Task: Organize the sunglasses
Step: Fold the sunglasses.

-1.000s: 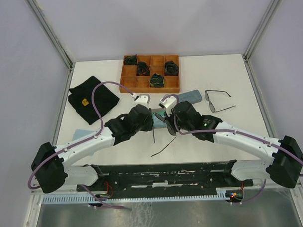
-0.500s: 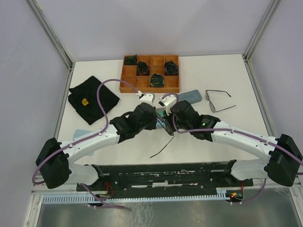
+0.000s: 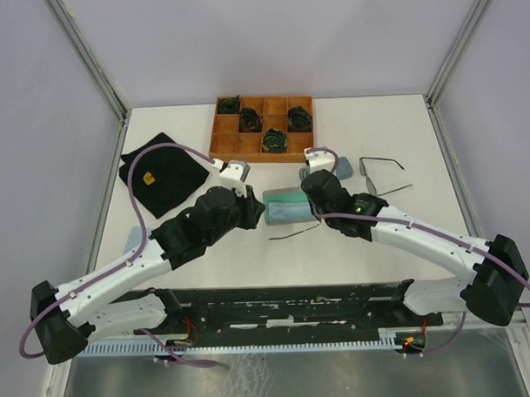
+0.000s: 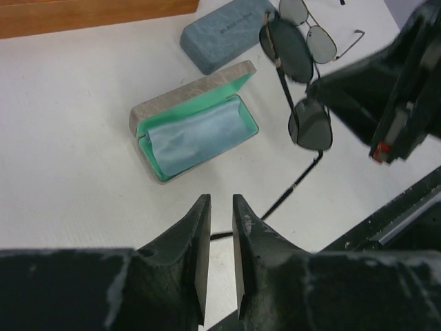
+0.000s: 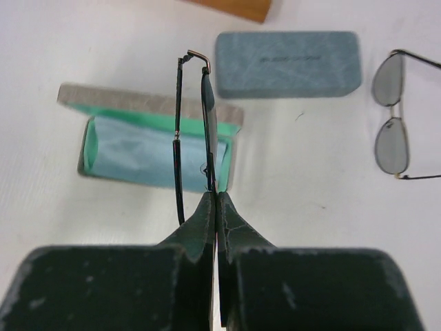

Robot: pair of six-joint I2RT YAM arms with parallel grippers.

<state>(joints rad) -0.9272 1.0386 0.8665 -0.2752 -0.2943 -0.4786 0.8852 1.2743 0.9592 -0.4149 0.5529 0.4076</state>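
Observation:
My right gripper (image 5: 216,196) is shut on one lens edge of a pair of sunglasses (image 5: 205,117). It holds them on edge just above the right end of an open case (image 5: 138,152) with a mint lining and a blue cloth. One slim arm of the pair trails left along the case's front. In the top view that gripper (image 3: 316,216) is at the case's right end (image 3: 287,206). My left gripper (image 4: 220,207) stands a little open and empty, just left of the case (image 3: 257,214). A second pair of sunglasses (image 3: 382,177) lies unfolded at the right.
A closed grey-blue case (image 5: 288,64) lies behind the open one. A wooden compartment tray (image 3: 263,146) with dark green coiled bundles sits at the back. A black cloth (image 3: 164,171) lies at the left. A flat pale blue cloth (image 3: 140,232) shows under my left arm.
My left arm has lifted, and more of the open case shows. My right gripper has swung the glasses round over the case's right end.

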